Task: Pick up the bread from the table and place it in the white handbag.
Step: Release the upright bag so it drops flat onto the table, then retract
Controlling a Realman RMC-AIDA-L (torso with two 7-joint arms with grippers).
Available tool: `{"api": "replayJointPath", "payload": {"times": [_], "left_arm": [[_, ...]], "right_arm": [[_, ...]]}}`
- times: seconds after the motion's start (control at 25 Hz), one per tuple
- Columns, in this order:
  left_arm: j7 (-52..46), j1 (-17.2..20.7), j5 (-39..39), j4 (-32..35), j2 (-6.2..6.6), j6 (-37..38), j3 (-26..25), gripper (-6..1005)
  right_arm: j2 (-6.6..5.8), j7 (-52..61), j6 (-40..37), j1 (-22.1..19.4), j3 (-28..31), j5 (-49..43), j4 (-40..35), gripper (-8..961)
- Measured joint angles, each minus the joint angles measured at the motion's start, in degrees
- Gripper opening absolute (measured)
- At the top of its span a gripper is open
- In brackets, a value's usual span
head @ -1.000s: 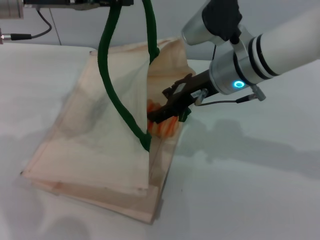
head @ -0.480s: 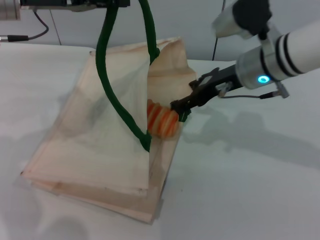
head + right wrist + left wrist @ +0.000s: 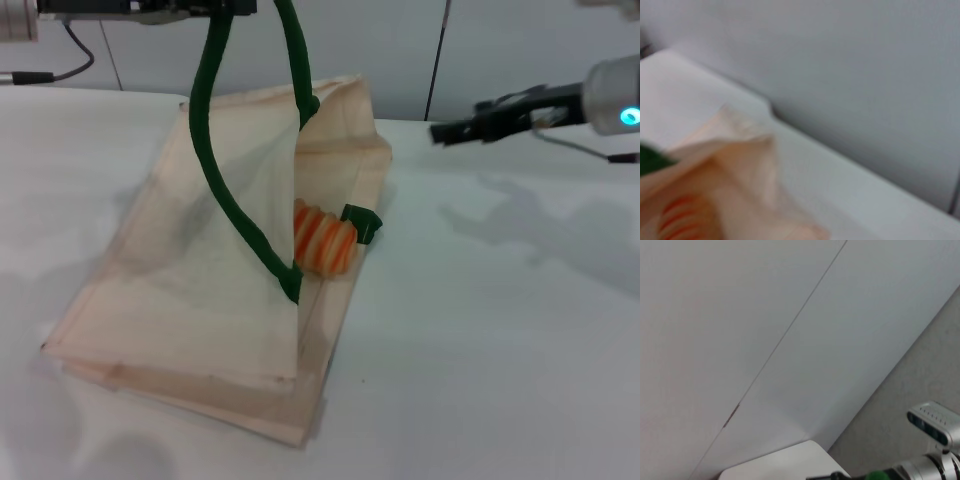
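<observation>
**A:** Start with the head view. Where is the bread?

**B:** The bread (image 3: pixel 323 238) lies in the mouth of the white handbag (image 3: pixel 190 290), on the lower fabric layer near the bag's right edge, beside a small green tab (image 3: pixel 362 224). Nothing grips it. The bag lies flat on the table (image 3: pixel 500 330), toward the table's left half, with its upper layer pulled up like a tent.

**A:** What lifts that layer?

**B:** The green rope handle (image 3: pixel 215 150) runs up to the left gripper (image 3: pixel 222 6) at the far left of the table, right at the top of the picture. The handle's loop ends there, so the gripper is closed on it.

**A:** And the right gripper?

**B:** The right gripper (image 3: pixel 445 131) hangs in the air over the table's far right part, well apart from the bag. Its dark fingers are holding nothing, but I cannot tell their gap for sure.

**A:** Left wrist view?

**B:** Mostly a plain wall, with a corner of the table (image 3: pixel 785 462) low down and a bit of green handle (image 3: pixel 879 475) at the bottom edge.

**A:** Right wrist view?

**B:** Blurred. The handbag (image 3: pixel 745 175) opens toward the camera, the bread's orange stripes (image 3: pixel 680 217) visible inside, the table (image 3: pixel 850 190) beyond.
</observation>
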Motion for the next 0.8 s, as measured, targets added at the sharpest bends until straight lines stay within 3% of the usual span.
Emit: {"api": "replayJointPath", "payload": {"times": [0.16,0.28,0.48,0.8], "left_arm": [[0.0,0.1,0.2,0.0,0.0,-0.4,0.0,221],[0.0,0.1,0.3,0.1,-0.07,-0.8,0.0,223],[-0.4,0.0,0.0,0.1,-0.34,-1.6,-0.1,225],[-0.6,-0.2,0.0,0.1,-0.49,-1.8,-0.1,229]], "right_arm": [[-0.16,-0.1,-2.1,-2.6,4.4,0.0,-1.4,892],[0.51,-0.8,-3.2,-4.4,6.6,0.0,-2.6,892],[1.41,-3.2,-3.5,-5.2,9.5,0.0,-2.4,892],[1.52,-3.6,-3.8,-5.3,10.5,0.0,-2.2,892]]}}
